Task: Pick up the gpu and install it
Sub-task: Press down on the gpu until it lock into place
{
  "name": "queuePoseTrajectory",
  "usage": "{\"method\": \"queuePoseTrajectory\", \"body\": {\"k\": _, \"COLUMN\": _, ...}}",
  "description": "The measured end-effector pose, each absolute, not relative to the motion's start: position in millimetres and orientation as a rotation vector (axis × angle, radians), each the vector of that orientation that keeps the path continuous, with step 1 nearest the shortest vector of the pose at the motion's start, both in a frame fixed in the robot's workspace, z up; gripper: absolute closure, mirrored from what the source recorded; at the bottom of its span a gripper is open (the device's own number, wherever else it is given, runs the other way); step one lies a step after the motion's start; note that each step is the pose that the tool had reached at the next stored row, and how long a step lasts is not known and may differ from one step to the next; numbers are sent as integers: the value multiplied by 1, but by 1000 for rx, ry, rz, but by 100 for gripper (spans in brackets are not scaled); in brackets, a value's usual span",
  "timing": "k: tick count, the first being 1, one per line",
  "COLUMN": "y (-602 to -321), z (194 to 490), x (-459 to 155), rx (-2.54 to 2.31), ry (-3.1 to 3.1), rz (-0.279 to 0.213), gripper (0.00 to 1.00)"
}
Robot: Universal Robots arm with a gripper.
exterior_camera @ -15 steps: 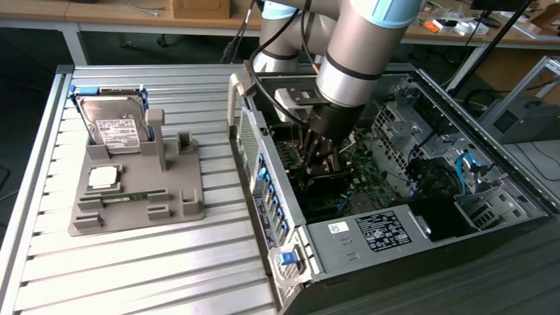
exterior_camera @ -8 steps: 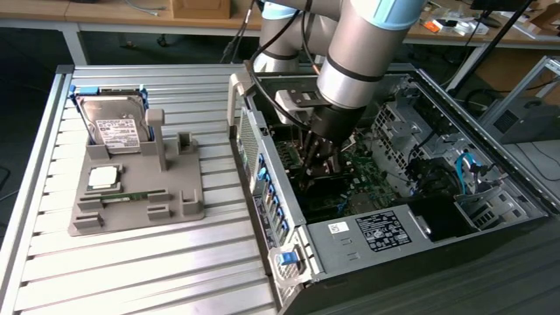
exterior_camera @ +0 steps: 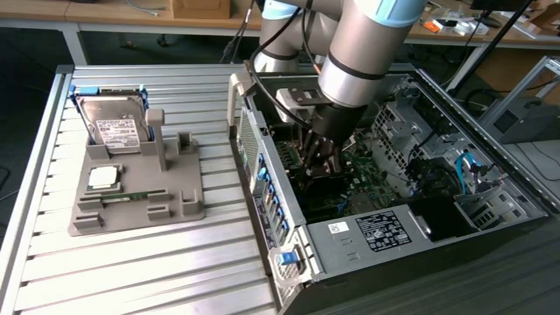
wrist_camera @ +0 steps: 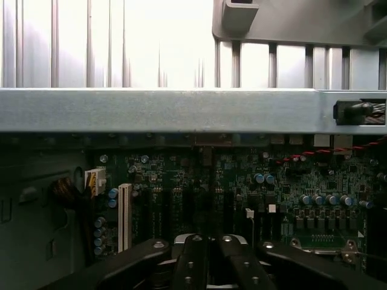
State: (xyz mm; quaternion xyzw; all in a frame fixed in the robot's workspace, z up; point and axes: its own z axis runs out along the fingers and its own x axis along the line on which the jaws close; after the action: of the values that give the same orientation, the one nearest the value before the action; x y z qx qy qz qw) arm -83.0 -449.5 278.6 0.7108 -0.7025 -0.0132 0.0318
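Your closed gripper (exterior_camera: 317,165) is inside the computer case (exterior_camera: 350,243), so seating the gpu seems underway; press gently.

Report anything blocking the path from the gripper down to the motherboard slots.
The gpu does. The shut gripper hangs inside the open case just above the motherboard, with the gpu standing at the slots beneath it. It does not hold the gpu.

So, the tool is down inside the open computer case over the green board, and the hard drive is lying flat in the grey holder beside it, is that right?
Not quite. The tool is indeed down inside the open computer case over the green board, but the hard drive stands propped up in the grey holder, not lying flat. The exterior view shows it.
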Motion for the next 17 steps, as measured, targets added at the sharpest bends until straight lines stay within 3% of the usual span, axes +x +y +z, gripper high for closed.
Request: {"method": "queuePoseTrajectory", "body": {"k": 17, "y": -452, "z": 274, "x": -84, "rx": 2191, "ry": -2161, "rz": -40, "gripper": 89}}
